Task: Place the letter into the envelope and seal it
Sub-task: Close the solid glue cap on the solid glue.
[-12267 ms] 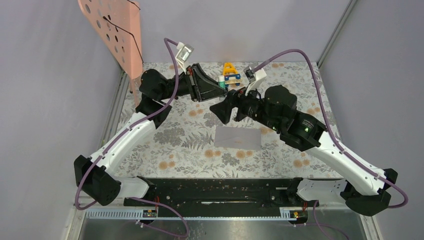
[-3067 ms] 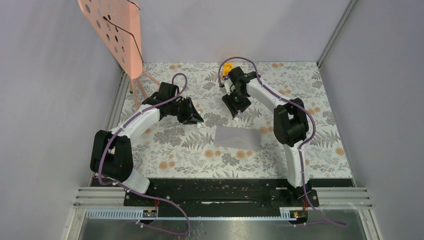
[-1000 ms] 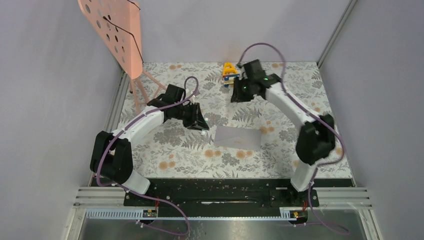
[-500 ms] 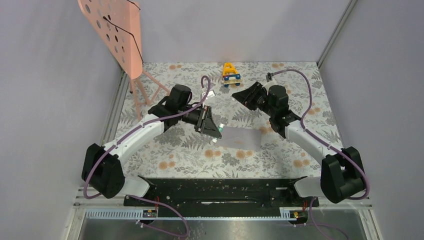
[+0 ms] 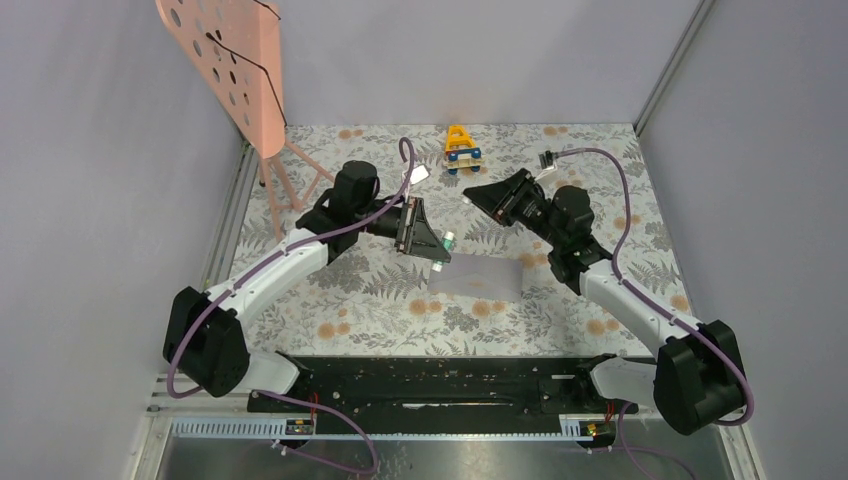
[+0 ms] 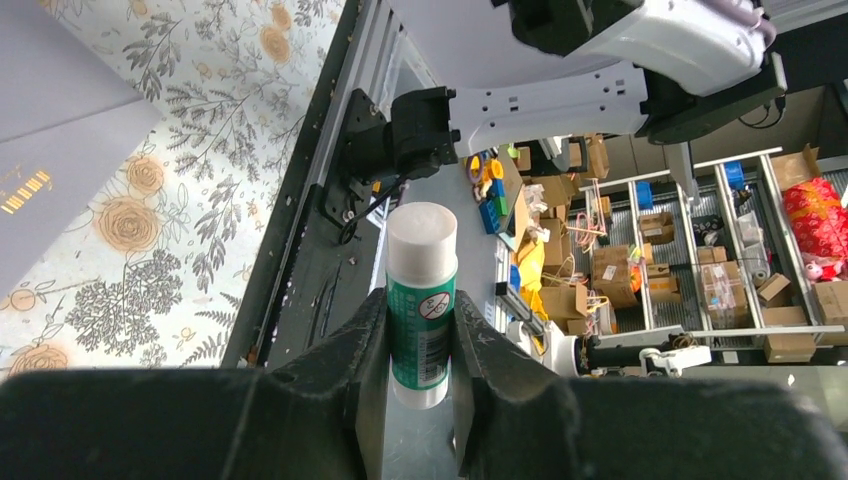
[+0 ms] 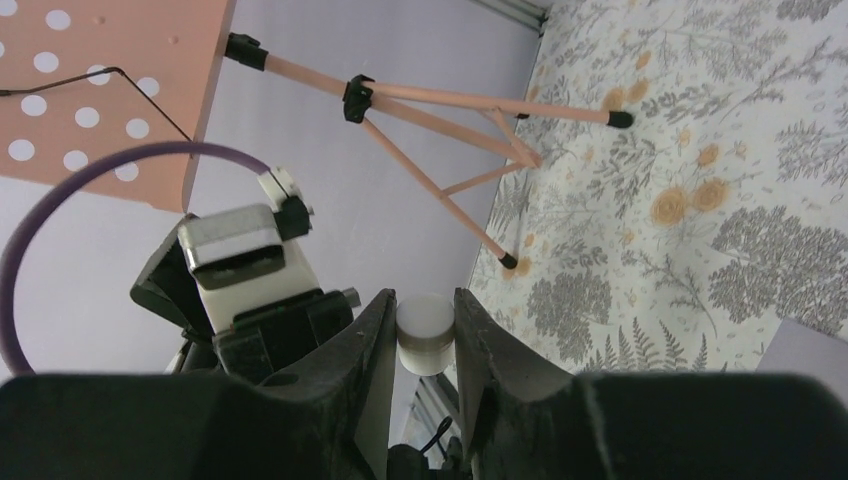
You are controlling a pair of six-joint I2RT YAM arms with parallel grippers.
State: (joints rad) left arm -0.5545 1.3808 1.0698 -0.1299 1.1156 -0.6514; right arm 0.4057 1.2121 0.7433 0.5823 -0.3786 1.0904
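The grey-lilac envelope (image 5: 475, 275) lies flat mid-table; part of it shows in the left wrist view (image 6: 60, 150) and a corner in the right wrist view (image 7: 815, 345). The letter is out of view. My left gripper (image 5: 440, 240) hovers just off the envelope's upper left corner, shut on a green-and-white glue stick (image 6: 422, 260) that points out between its fingers (image 6: 420, 310). Behind the envelope, my right gripper (image 5: 472, 197) is raised and shut on a small white cap (image 7: 425, 335), which is pinched between its fingers (image 7: 425, 320).
A yellow toy car (image 5: 460, 150) stands at the back of the floral table. A pink perforated board on a tripod stand (image 5: 235, 60) occupies the back left corner, its legs (image 7: 450, 110) reaching onto the mat. Grey walls close in on three sides.
Over the last second both arms moved. The left gripper came right to the envelope's upper left corner. The right gripper turned and now points left.
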